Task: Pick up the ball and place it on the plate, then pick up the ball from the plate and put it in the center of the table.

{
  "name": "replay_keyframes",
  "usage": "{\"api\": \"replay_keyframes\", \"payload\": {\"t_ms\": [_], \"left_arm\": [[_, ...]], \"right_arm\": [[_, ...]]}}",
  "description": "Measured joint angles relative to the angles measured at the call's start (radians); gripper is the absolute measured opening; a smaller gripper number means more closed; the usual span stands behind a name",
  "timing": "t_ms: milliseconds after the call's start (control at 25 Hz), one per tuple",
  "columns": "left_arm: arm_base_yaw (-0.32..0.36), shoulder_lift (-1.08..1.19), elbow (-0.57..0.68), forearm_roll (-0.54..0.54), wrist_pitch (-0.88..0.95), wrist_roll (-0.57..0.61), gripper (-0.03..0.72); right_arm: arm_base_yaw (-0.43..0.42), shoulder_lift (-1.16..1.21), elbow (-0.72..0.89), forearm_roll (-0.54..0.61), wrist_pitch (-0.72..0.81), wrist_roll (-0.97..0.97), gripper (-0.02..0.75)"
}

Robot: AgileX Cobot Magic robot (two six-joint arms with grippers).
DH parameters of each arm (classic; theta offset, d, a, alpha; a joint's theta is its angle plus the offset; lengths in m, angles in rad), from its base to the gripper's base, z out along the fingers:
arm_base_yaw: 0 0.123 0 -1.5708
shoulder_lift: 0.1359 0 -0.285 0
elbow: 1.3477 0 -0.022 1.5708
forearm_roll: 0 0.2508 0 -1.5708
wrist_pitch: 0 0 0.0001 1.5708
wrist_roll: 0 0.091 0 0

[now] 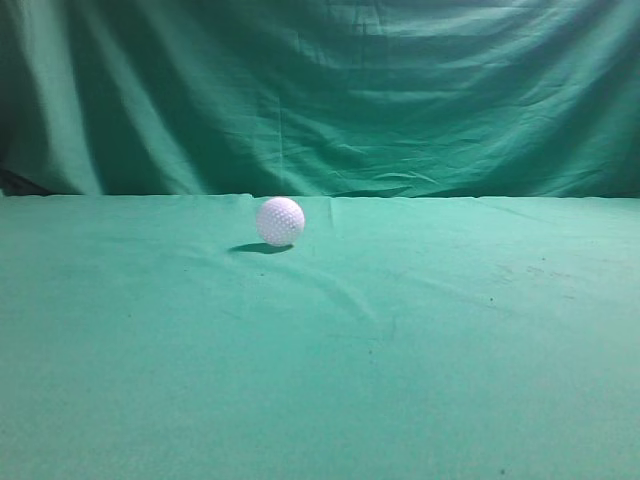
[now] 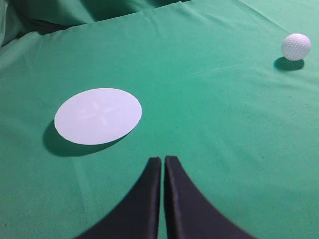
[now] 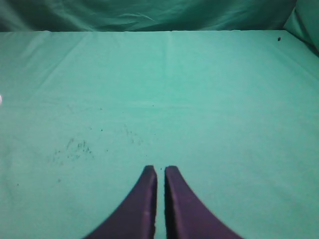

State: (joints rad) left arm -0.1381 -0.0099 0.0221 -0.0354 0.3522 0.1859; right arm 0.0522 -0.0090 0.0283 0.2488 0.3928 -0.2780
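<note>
The small white dimpled golf ball (image 1: pixel 280 221) is sitting on the wide table covered in slightly wrinkled green cloth (image 1: pixel 320 380), a little left of the middle in the exterior view and toward the far edge, just in front of the draped green backdrop curtain (image 1: pixel 330 90), and it is casting a dark shadow to its left on the cloth. Neither arm is showing in the exterior view. In the left wrist view the left hand (image 2: pixel 163 162) is hanging above the cloth with its two dark fingers (image 2: pixel 144 199) pressed nearly together, only a thin slit showing between them, and it is gripping nothing. Ahead of it and to the left the flat round white plate (image 2: pixel 98 116) is lying on the cloth, bare, with a plain face and a shadow along its lower left edge. The ball is appearing at the upper right of that view, well apart from both the plate and the left hand. In the right wrist view the right hand (image 3: pixel 160 169) is likewise holding its dark fingers (image 3: pixel 187 209) close together with a narrow gap and nothing between them, over bare cloth that is carrying a scatter of small dark specks (image 3: pixel 75 148).
</note>
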Motion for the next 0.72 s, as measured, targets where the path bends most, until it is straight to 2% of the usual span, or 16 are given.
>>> {"api": "replay_keyframes", "payload": {"t_ms": [720], "left_arm": [[0.000,0.000,0.000,0.000,0.000,0.000,0.000]], "right_arm": [[0.000,0.000,0.000,0.000,0.000,0.000,0.048]]}}
